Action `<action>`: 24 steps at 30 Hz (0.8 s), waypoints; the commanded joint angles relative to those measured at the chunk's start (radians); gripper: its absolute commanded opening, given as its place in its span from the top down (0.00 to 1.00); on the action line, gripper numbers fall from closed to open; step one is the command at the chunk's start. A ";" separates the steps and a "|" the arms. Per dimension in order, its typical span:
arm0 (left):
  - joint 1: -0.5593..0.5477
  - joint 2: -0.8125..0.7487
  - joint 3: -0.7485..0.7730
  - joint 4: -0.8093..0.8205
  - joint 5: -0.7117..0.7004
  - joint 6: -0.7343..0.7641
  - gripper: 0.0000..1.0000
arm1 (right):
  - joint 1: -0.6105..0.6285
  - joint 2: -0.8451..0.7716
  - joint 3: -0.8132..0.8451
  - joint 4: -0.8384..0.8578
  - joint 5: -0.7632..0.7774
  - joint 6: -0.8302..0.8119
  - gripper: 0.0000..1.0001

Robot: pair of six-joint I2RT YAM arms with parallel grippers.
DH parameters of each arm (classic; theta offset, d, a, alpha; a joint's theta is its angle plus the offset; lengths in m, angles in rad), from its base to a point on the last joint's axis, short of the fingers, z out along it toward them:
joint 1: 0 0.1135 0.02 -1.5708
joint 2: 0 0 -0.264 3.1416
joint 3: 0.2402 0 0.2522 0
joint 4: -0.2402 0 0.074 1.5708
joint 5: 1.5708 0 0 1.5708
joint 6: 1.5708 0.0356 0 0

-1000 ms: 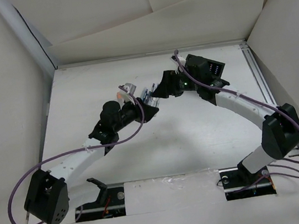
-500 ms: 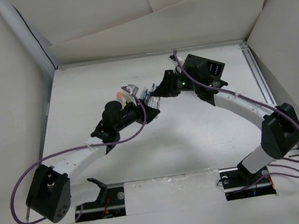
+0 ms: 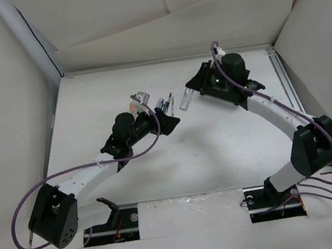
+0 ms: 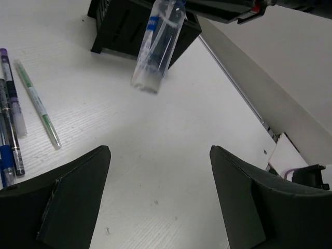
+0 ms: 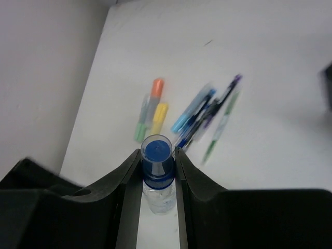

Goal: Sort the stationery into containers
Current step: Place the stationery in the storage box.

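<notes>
Since a moment ago the right gripper (image 3: pixel 191 92) has drawn back toward two o'clock with the clear blue-capped pen (image 3: pixel 185 101), and the left gripper (image 4: pixel 159 155) has let go and spread its fingers wide. Seen from above, the left arm stretches low from its base at seven o'clock toward one o'clock, its released jaws empty over the table (image 3: pixel 219 148). At its eleven o'clock lie the loose pens (image 3: pixel 163 104) and an orange highlighter (image 3: pixel 132 107). Farther on, the right arm arches from five o'clock toward eleven o'clock, wrist bent down, fingers clamped on the pen's cap so the body hangs tilted above the table. Beyond the pen, at twelve o'clock in the left wrist view, sits the black box (image 4: pixel 124 31).
</notes>
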 commanded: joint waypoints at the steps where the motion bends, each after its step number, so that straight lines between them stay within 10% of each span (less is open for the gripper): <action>1: 0.000 -0.080 -0.024 0.068 -0.092 -0.038 0.25 | -0.100 -0.011 0.087 0.051 0.129 0.006 0.98; 10: 0.000 -0.055 -0.011 -0.185 -0.472 -0.150 0.33 | -0.208 0.115 0.239 0.060 0.630 -0.014 0.99; 24: 0.000 0.065 0.079 -0.449 -0.897 -0.264 0.40 | -0.162 0.333 0.390 0.069 0.882 -0.140 1.00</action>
